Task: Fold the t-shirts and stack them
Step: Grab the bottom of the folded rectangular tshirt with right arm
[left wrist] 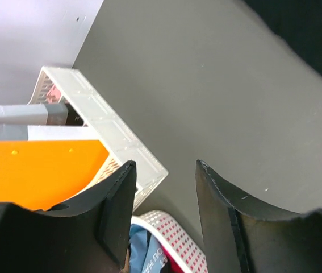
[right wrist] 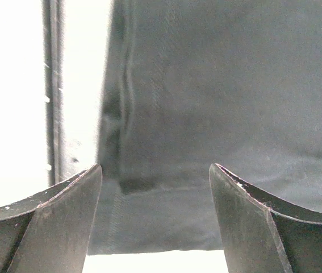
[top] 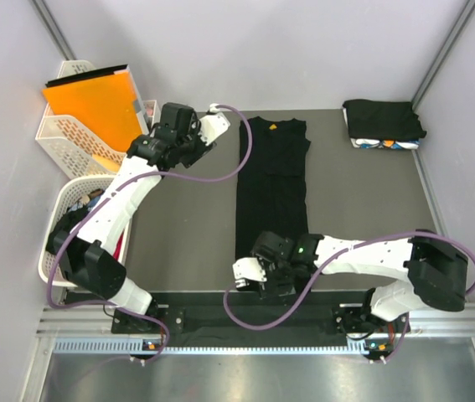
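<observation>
T-shirt (top: 272, 188) laid flat; right claw (top: 250, 275) open over hem, arm bent inward; left claw (top: 214, 126) open, arm extended.

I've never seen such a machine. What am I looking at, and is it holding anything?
Two robot arms, bolted at the table's near edge, each end in a two-finger hand. One picture looks down from above; the other two come from cameras on the wrists, with the dark fingers showing. The left hand and right hand are both open, holding nothing. A black t-shirt, folded into a long strip, lies on the grey mat, the right hand at its near end. Folded shirts are stacked at the far right; white baskets stand on the left.
</observation>
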### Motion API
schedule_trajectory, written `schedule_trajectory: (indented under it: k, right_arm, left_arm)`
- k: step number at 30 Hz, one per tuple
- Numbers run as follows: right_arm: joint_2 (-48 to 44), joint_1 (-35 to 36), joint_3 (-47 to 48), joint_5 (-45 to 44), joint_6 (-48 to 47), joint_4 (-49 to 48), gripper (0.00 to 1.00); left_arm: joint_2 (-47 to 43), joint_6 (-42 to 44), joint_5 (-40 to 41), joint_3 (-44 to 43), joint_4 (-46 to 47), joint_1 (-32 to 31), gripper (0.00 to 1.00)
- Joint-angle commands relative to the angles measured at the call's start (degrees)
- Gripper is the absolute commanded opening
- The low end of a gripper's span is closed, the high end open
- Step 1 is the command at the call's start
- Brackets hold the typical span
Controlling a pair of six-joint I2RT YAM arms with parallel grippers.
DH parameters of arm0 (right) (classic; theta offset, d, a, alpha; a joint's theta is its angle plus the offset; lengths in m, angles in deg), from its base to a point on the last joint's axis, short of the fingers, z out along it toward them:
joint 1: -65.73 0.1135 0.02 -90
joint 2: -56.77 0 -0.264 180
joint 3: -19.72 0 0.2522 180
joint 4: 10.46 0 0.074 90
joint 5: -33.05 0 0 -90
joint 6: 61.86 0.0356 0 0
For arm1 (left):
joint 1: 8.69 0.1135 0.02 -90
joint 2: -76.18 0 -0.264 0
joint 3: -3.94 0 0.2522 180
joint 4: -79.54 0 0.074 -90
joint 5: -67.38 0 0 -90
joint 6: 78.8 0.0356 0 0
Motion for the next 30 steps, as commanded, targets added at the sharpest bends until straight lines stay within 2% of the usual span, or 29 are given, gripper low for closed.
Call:
schedule_trajectory:
  k: [1,11,30]
  right_arm:
    - [-2.61,2.14,-0.31,2.21,3.86,-3.35,0.76]
    - [-2.08,6.89,-3.48,-0.69,9.66,-8.80,0.76]
    - [1.16,7.77,-5.50,-7.98,9.32,-15.84,0.71]
  left_arm:
    - [-1.17,1.70,3.09,-2.93,-0.58,0.18,0.52]
    - [0.32,2.14,3.53,-2.93,0.03,0.18,0.52]
    - [2.17,4.77,4.06,-5.48,-0.05,0.18,0.54]
